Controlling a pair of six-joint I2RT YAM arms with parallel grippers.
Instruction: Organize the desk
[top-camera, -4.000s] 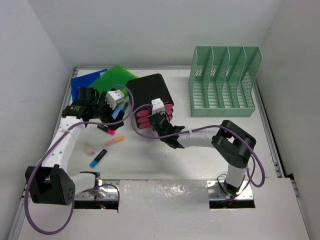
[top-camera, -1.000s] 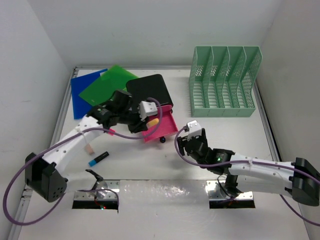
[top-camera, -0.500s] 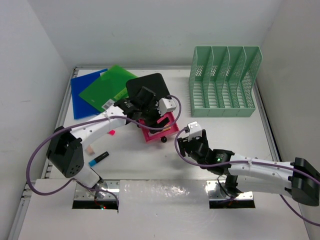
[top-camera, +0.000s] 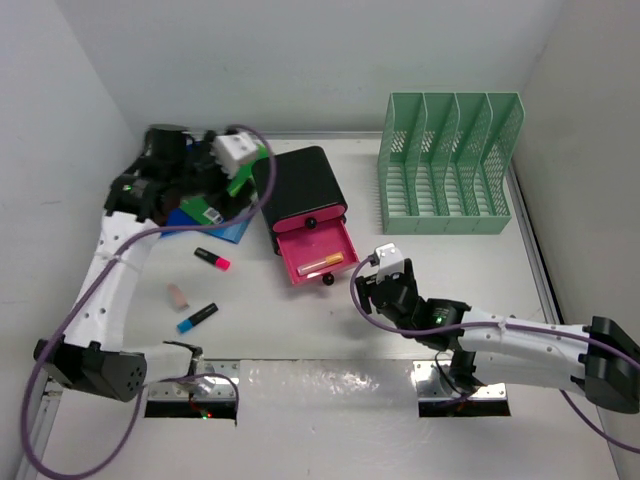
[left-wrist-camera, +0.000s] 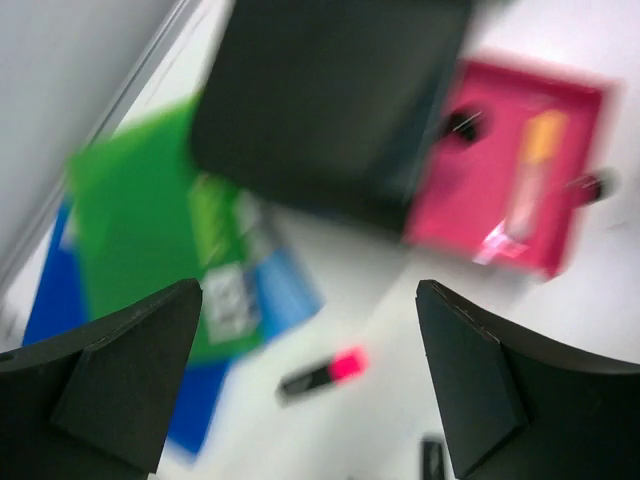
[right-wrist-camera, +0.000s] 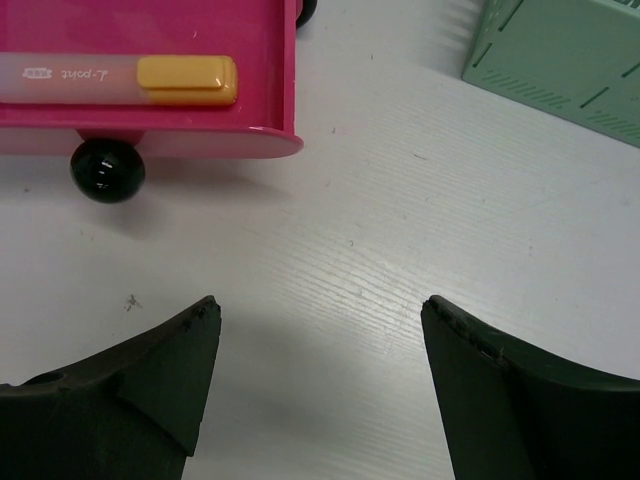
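Left gripper now far-left over desk

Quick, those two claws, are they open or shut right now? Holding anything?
Left gripper: open, holding nothing.
Right gripper: open, holding nothing.

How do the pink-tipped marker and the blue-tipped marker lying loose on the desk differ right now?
The pink-tipped marker has a pink end, while the blue-tipped marker has a blue one. The pink-tipped marker lies farther back; the blue-tipped marker lies nearer the arms' bases. The pink-tipped marker's coloured end points right, the blue-tipped marker's points left. Both have black bodies, lie flat on the desk and sit outside the open pink drawer.
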